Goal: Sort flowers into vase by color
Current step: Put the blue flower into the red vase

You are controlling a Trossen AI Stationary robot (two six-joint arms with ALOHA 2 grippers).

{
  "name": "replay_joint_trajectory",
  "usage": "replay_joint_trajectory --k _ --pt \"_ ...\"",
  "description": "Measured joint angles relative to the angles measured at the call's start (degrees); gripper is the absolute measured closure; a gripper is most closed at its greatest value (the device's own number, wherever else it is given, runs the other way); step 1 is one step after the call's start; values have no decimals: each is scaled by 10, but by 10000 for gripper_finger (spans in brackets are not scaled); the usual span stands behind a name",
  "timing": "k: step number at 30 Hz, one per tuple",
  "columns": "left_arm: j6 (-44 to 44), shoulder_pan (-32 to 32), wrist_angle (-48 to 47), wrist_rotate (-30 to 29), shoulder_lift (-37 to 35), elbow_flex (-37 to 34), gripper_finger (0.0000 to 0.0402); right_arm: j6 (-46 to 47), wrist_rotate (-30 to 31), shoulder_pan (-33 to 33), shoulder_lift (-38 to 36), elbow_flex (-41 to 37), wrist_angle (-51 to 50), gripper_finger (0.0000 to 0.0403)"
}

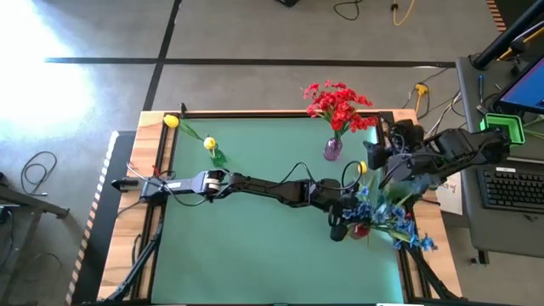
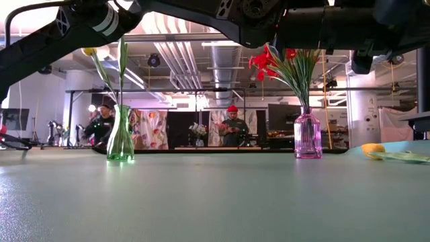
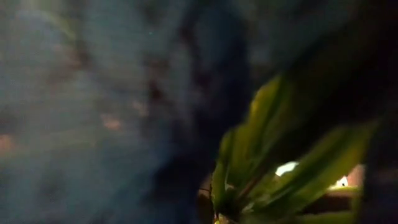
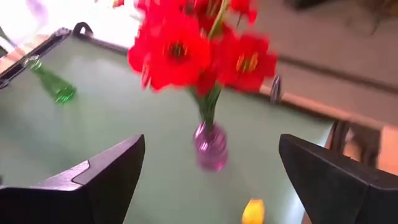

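We work on a flat green-matted tabletop (image 1: 255, 246) framed in pale wood. The left arm reaches across it toward the robot's right side, where the left end effector (image 1: 338, 223) sits well above the mat at the edge of a cluster of small blue artificial blossoms with green leaves (image 1: 393, 214). Its fingers are closed, and the left wrist view shows only blurred green leaves pressed near the lens, so we cannot confirm what, if anything, is between them. We judge that it is holding a thin stem rather than a bloom.

The right end effector (image 4: 208, 171) hovers just beside the same cluster with its fingers spread fully and nothing between them. It faces the violet glass vase (image 4: 209, 146), which stands upright near the far edge and carries the red clustered blooms (image 1: 338, 104); the reds therefore appear sorted.

A green glass vase (image 1: 218, 156) stands well apart on the left side and holds a yellow tulip-like flower (image 1: 209, 143). A second yellow flower head (image 1: 171, 121) shows near the far left corner. One more yellow tulip-like head (image 4: 252, 211) lies on the mat near the violet vase, not yet placed.
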Motion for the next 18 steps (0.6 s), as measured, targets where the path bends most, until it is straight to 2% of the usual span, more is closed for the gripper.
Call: replay_joint_trajectory --k 6,15,18 --pt "0 0 0 0 0 0 398 -63 98 0 0 -1 11 39" --pt "0 0 0 -1 0 0 398 -142 177 0 1 -1 37 39" --pt "0 0 0 -1 0 0 398 -161 182 0 1 1 38 39"
